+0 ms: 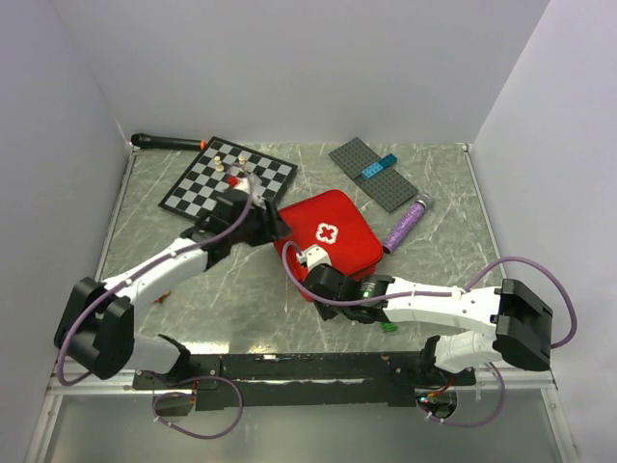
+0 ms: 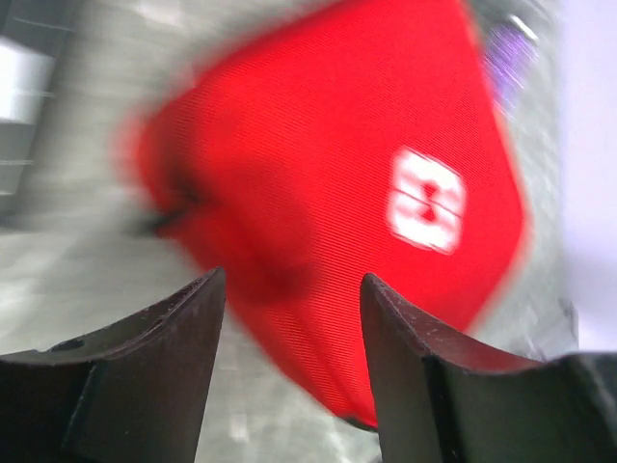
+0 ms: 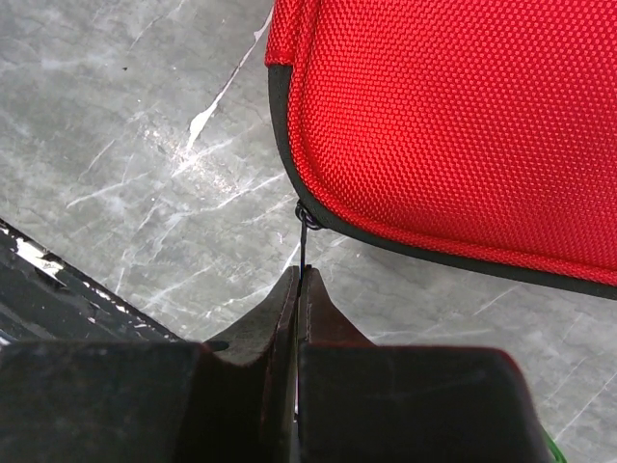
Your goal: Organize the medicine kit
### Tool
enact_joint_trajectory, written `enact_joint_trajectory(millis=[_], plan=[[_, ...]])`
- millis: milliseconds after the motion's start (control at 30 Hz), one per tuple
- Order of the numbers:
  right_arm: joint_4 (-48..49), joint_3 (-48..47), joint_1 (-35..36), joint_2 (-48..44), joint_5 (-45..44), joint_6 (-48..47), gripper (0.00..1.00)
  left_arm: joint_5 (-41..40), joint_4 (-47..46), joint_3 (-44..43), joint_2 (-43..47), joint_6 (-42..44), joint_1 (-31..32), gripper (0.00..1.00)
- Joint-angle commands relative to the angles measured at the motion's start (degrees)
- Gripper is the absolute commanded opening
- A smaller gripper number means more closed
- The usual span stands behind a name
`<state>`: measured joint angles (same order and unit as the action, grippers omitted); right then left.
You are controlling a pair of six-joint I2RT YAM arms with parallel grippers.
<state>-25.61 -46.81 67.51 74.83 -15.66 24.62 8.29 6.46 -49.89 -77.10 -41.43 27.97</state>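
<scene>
Right jaws pinch thin black zip pull (image 3: 303, 231) on soft red fabric medicine kit (image 3: 463, 125); my left jaws gape empty. Unpinned kit may drag.

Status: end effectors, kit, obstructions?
Left end effector open over medicine kit. Right end effector shut on its zipper pull. Lid down. Purple tube close alongside.

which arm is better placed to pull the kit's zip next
Right: the right gripper is shut on the black zip pull at the medicine kit's edge. The left gripper hangs open near it, gripping nothing.
</scene>
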Motion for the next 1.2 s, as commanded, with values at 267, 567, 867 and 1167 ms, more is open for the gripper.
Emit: enact_joint_trajectory(millis=[267, 567, 867, 1167], plan=[[-5.2, 3.0, 0.7, -2.3, -3.8, 4.7, 0.0, 0.1, -0.1, -7.3, -16.7, -1.2, 10.4, 0.34], [-13.4, 5.7, -6.5, -6.5, -9.9, 14.5, 0.0, -5.3, 5.4, -7.8, -21.7, 1.7, 10.5, 0.01], [-6.7, 11.1, -26.6, -16.2, -6.9, 14.6, 0.0, -7.0, 6.3, -6.5, -21.1, 3.2, 10.5, 0.01], [-2.5, 6.9, -34.0, -13.4, -9.0, 10.3, 0.0, -8.0, 6.8, -4.9, -20.4, 4.7, 10.4, 0.01]])
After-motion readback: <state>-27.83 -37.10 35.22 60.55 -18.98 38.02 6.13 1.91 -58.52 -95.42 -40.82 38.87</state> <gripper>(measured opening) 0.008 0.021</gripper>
